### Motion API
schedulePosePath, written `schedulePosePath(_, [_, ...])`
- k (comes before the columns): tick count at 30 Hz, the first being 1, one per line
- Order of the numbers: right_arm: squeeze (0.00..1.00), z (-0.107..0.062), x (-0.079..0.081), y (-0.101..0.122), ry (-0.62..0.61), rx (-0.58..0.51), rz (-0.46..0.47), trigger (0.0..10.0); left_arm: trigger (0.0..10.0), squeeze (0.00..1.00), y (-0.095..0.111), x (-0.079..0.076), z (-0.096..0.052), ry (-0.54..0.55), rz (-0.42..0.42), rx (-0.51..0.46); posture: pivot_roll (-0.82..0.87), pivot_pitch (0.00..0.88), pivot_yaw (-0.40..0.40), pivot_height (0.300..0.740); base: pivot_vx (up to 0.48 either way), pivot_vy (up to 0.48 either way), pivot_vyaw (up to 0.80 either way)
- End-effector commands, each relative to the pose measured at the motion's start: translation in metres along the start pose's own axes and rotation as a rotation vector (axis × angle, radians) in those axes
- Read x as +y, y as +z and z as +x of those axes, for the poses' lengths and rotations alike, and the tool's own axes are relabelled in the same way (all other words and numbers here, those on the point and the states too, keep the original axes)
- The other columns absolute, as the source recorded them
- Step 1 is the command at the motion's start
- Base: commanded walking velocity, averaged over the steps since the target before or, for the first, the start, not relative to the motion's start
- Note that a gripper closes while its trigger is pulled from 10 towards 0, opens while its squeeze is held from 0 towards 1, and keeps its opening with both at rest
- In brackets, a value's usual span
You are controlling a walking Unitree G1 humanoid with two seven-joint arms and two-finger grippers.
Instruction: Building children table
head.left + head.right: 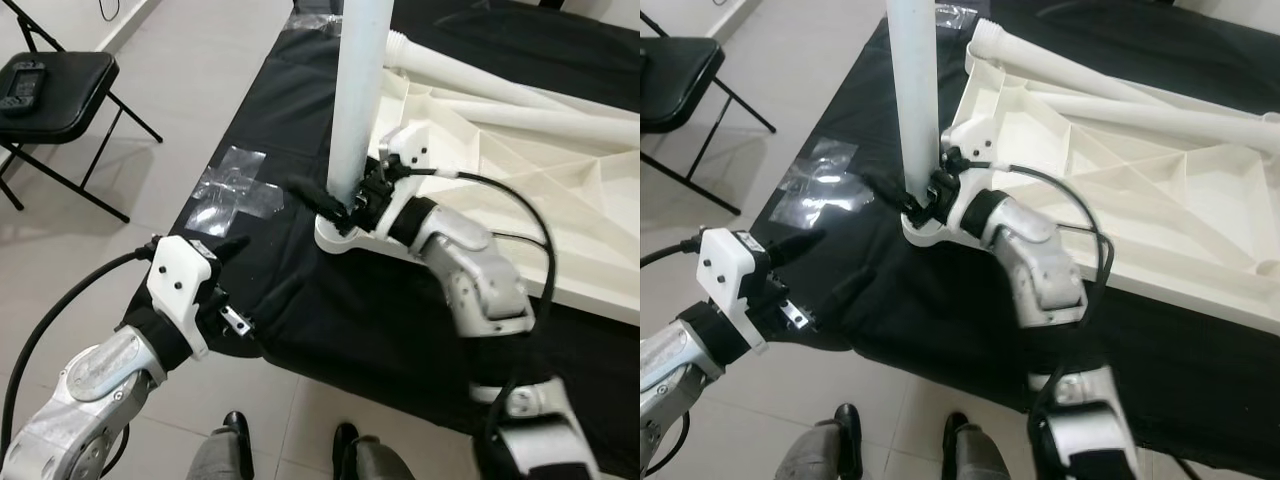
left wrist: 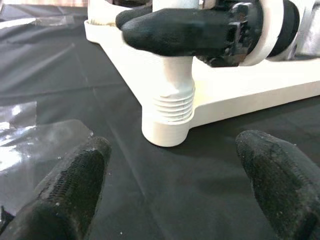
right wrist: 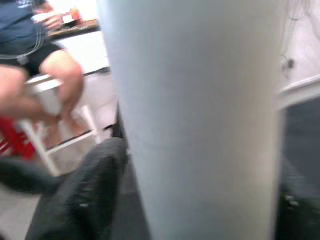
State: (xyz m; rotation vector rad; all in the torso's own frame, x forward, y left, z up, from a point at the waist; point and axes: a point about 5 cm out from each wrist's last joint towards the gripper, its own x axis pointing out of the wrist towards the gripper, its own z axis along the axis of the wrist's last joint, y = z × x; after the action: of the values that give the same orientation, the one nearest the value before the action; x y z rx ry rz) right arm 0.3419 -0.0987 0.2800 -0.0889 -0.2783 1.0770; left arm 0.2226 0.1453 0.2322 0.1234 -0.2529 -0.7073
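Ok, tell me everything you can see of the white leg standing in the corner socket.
The white table leg is a smooth, plastic-looking tube standing upright, its top out of frame. Its ridged, threaded lower end sits in the round corner socket of the upturned white tabletop, with several threads still exposed, so it seems not fully screwed in. The right gripper is shut around it just above the socket.

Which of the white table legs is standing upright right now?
The table leg gripped by the right gripper, standing in the corner socket of the upturned white tabletop. The other legs lie flat across the tabletop's underside.
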Motion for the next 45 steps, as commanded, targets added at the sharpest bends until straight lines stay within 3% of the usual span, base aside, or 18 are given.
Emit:
schedulePosePath(1, [0.00,0.004,0.008,-0.004,0.108,-0.002,-0.003,0.0,10.0,0.00,-0.004,-0.004,0.000,-0.008,-0.013,0.002,0.14,0.268,-0.101,0.740,0.000,0.000,0.00])
schedulePosePath(5, [0.00,0.005,0.005,-0.009,0.202,0.047,-0.018,0.0,10.0,0.00,-0.004,-0.004,0.000,-0.003,-0.012,0.000,0.14,0.265,-0.103,0.740,0.000,0.000,0.00])
schedulePosePath(10, [0.00,0.005,0.001,-0.016,0.162,0.074,-0.012,0.0,10.0,0.00,-0.005,-0.005,0.000,-0.001,-0.016,0.002,0.14,0.265,-0.101,0.740,0.000,0.000,0.00])
schedulePosePath(14, [0.00,0.000,-0.005,-0.031,-0.027,0.106,0.027,0.0,10.0,0.00,-0.007,-0.007,-0.001,-0.001,-0.026,0.004,0.12,0.273,-0.100,0.740,0.000,0.000,0.00])
schedulePosePath(15, [0.00,0.000,-0.005,-0.031,-0.027,0.106,0.027,0.0,10.0,0.00,-0.007,-0.007,-0.001,-0.001,-0.026,0.004,0.12,0.273,-0.100,0.740,0.000,0.000,0.00])
schedulePosePath(16, [0.00,-0.007,-0.001,-0.038,-0.148,0.078,0.086,0.0,10.0,0.00,-0.008,-0.007,-0.002,-0.002,-0.031,0.007,0.12,0.277,-0.094,0.740,0.000,0.000,0.00])
schedulePosePath(17, [0.00,-0.007,-0.001,-0.038,-0.148,0.078,0.086,0.0,10.0,0.00,-0.008,-0.007,-0.002,-0.002,-0.031,0.007,0.12,0.277,-0.094,0.740,0.000,0.000,0.00])
schedulePosePath(18, [0.00,-0.016,0.003,-0.044,-0.240,0.056,0.126,0.0,10.0,0.00,-0.009,-0.008,-0.002,-0.002,-0.034,0.010,0.11,0.279,-0.086,0.740,0.000,0.000,0.00])
schedulePosePath(19, [0.00,-0.016,0.003,-0.044,-0.240,0.056,0.126,0.0,10.0,0.00,-0.009,-0.008,-0.002,-0.002,-0.034,0.010,0.11,0.279,-0.086,0.740,0.000,0.000,0.00])
schedulePosePath(21, [0.00,-0.026,0.003,-0.046,-0.354,-0.010,0.181,0.0,10.0,0.00,-0.010,-0.008,-0.003,-0.006,-0.040,0.014,0.11,0.280,-0.074,0.740,0.000,0.000,0.00])
schedulePosePath(22, [0.00,-0.025,-0.002,-0.039,-0.341,-0.060,0.184,0.0,10.0,0.00,-0.010,-0.009,-0.002,-0.014,-0.039,0.017,0.12,0.280,-0.072,0.740,0.000,0.000,0.00])
schedulePosePath(25, [0.00,-0.025,-0.002,-0.039,-0.341,-0.060,0.184,0.0,10.0,0.00,-0.010,-0.009,-0.002,-0.014,-0.039,0.017,0.12,0.280,-0.072,0.740,0.000,0.000,0.00])
schedulePosePath(27, [0.00,-0.018,-0.016,-0.025,-0.276,-0.154,0.166,0.0,10.0,0.00,-0.009,-0.011,-0.001,-0.027,-0.038,0.019,0.13,0.287,-0.074,0.740,0.000,0.000,0.00])
schedulePosePath(30, [0.00,-0.008,-0.030,-0.013,-0.214,-0.213,0.132,0.0,10.0,0.00,-0.008,-0.014,-0.003,-0.033,-0.040,0.023,0.15,0.309,-0.080,0.740,0.000,0.000,0.00])
schedulePosePath(33, [0.00,-0.004,-0.034,-0.010,-0.195,-0.223,0.121,0.0,10.0,0.00,-0.007,-0.016,-0.004,-0.034,-0.042,0.025,0.15,0.313,-0.080,0.740,0.000,0.000,0.00])
schedulePosePath(37, [0.00,0.005,-0.030,-0.006,-0.116,-0.238,0.125,0.0,10.0,0.00,-0.004,-0.021,-0.015,-0.021,-0.047,0.053,0.19,0.365,-0.072,0.740,0.000,0.000,0.00])
schedulePosePath(45, [0.00,0.007,-0.022,-0.006,-0.012,-0.230,0.117,0.0,10.0,0.00,0.000,-0.021,-0.025,-0.016,-0.043,0.079,0.22,0.411,-0.054,0.740,0.000,0.000,0.00])
